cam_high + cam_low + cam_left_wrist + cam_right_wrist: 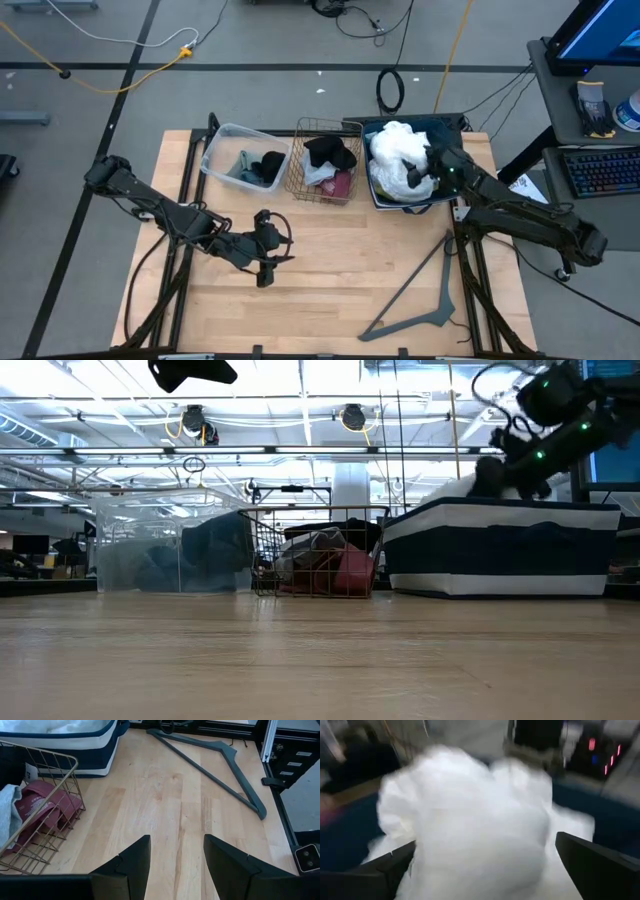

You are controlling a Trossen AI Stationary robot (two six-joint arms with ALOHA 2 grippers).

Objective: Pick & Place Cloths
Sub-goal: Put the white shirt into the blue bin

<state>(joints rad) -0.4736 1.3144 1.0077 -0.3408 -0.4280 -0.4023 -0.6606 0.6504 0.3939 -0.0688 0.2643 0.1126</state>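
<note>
Three containers hold cloths; right hand (425, 176), spread wide, over one white cloth (395, 150); left hand (268, 252) open, empty.

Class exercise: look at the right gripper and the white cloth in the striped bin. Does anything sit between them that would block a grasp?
Nothing visible does. The right gripper is open over the navy-and-white bin, and the white cloth fills the space between its fingers. The left gripper waits open over bare table.
</note>
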